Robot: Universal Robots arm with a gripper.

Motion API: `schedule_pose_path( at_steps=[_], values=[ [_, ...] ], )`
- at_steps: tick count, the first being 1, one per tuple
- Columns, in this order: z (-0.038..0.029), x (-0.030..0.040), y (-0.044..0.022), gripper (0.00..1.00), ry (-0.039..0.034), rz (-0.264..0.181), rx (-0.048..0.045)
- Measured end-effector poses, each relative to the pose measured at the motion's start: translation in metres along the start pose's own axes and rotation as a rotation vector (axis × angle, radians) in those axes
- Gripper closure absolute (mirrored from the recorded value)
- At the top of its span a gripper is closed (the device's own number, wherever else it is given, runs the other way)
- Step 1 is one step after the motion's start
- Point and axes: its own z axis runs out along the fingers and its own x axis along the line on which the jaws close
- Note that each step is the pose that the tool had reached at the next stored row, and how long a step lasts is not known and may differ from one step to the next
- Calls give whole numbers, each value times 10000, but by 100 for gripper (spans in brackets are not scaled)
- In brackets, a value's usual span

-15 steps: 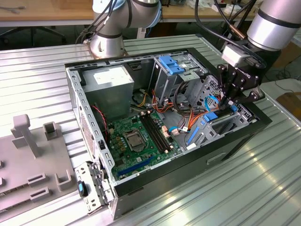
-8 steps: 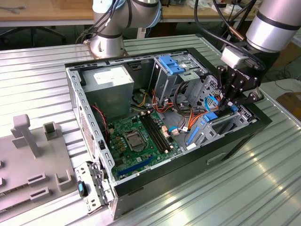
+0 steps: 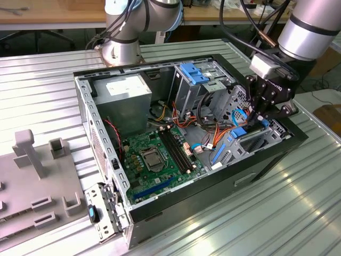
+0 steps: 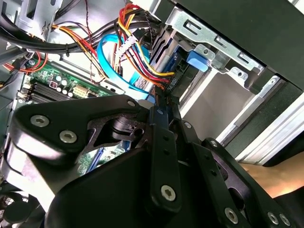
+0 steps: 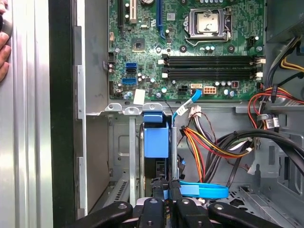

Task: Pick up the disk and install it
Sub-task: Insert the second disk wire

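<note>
Here one end effector – shut – inside one computer case.

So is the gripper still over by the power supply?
No, the gripper is down at the drive bay, far across the case from the power supply.

An open computer case lies on its side on the ribbed metal counter, its green motherboard exposed at the centre. The grey power-supply box sits at about eleven o'clock from the board. The black claw reaches down at three o'clock, over the drive bay. A grey fixture plate rests at nine o'clock.
</note>
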Motion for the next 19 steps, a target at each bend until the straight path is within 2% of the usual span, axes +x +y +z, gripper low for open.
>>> schedule_pose_path(
  at_steps=[7,12,19],
  values=[
    [13,-1,0,84,-8,0,0],
    [74,-4,2,84,-41,1,-4],
    [76,-3,2,84,-41,1,-1]
  ],
)
